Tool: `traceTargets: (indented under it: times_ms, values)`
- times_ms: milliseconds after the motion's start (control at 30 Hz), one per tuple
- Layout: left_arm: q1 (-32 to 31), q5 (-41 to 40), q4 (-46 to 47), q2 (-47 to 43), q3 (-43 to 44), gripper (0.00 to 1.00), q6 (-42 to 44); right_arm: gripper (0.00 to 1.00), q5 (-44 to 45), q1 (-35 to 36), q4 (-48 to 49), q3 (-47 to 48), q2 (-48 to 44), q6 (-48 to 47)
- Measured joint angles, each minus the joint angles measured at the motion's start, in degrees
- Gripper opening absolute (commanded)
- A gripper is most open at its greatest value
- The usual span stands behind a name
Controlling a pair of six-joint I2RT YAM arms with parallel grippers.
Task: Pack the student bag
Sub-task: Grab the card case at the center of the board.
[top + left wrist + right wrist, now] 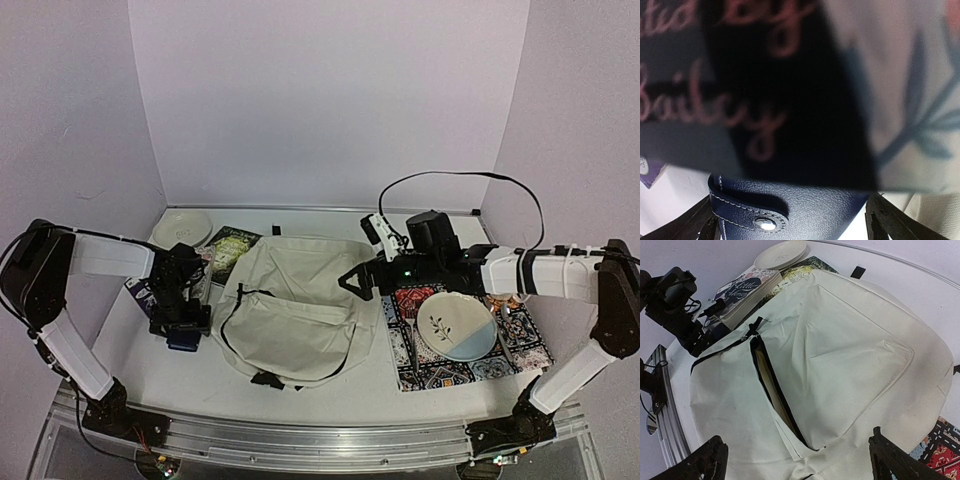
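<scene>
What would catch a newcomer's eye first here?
The big cream backpack lying mid-table, its zipper gaping open. After that, the colourful patterned mat on the right with a plate on it, and the books at the back left.

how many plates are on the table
2. A white plate at the far left; a cream and blue plate on the patterned mat right of the student bag. More could hide under it.
</scene>
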Motion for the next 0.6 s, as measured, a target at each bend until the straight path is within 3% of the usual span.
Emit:
traceTargets:
  times_ms: [200,600]
  values:
    - [-1.1,-0.3,0.2,0.6,0.6,0.88,-1.4,0.98,-0.2,0.0,0.2,0.0,0.0,0.2]
    - [-1.5,-0.3,0.1,-4.9,-1.4,0.82,-2.8,0.98,-1.2,0.6,0.4,0.0,0.0,0.8]
